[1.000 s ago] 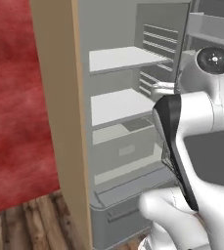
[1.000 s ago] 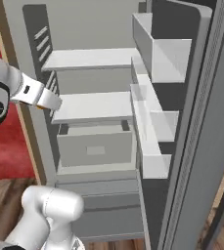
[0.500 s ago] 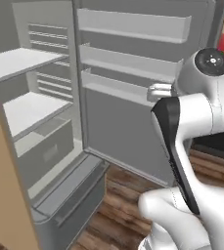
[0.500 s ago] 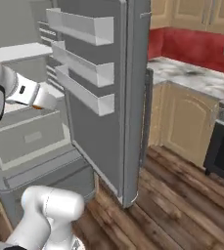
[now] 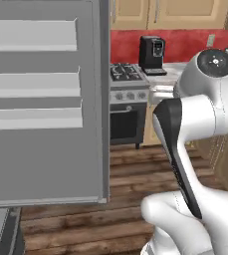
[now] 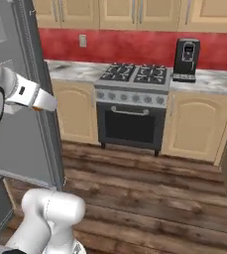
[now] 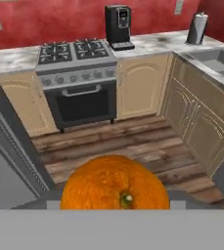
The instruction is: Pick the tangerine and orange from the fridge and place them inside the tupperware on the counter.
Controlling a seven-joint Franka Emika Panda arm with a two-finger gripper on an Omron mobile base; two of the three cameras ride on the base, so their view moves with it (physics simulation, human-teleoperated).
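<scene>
The robot has turned from the tall grey fridge [image 5: 46, 114] toward the black stove [image 7: 77, 80]. Its gripper [image 7: 116, 207] is squeezed on a round orange fruit [image 7: 114, 183], which could slip out on a fast swing.

Domestic kitchen, rendered: a gas stove [image 6: 133, 73] over an oven [image 6: 130, 124], a coffee machine [image 6: 186, 59] on the marble counter [image 6: 219, 82], tan cabinets [image 6: 135, 12], a sink [image 7: 221, 61], red backsplash [image 6: 130, 47], and an open fridge [image 5: 43, 104].
</scene>
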